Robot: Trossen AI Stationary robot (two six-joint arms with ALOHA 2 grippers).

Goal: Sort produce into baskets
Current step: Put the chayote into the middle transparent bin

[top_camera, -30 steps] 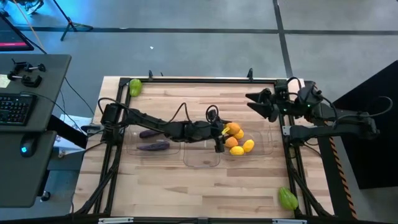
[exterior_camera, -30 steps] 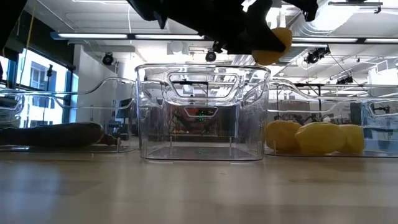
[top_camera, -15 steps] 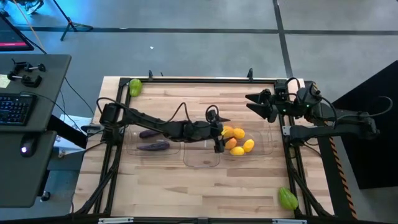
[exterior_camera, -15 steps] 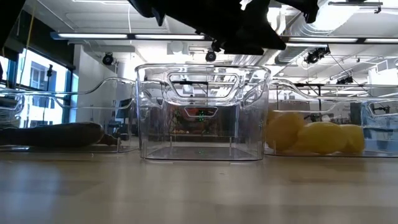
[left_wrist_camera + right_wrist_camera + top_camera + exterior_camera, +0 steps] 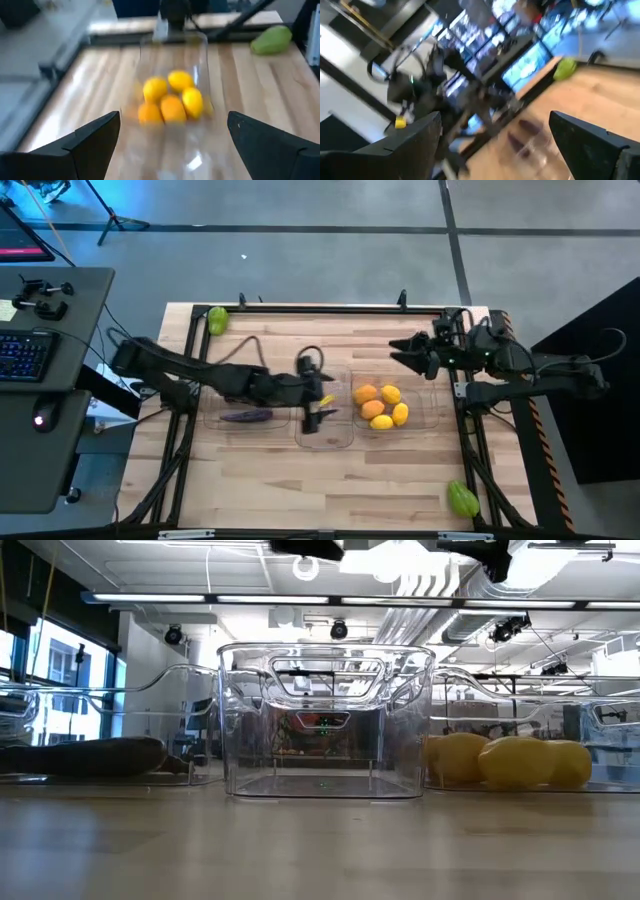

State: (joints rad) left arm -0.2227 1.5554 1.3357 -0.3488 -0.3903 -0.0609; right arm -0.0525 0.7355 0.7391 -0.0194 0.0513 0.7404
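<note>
The table (image 5: 270,480) held three baskets in a row; the right one (image 5: 425,423) had all the citrus (image 5: 381,404). The left gripper (image 5: 318,402), jaws wide and empty, hung over the middle basket (image 5: 325,442). The right gripper (image 5: 405,356) was spread too, nearer the pear (image 5: 462,499) at 5 o'clock; the other pear (image 5: 216,319) sat at 11. The low view showed the middle basket bare.

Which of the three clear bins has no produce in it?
The middle bin, under the left gripper; the left bin holds eggplants, the right bin citrus.
</note>
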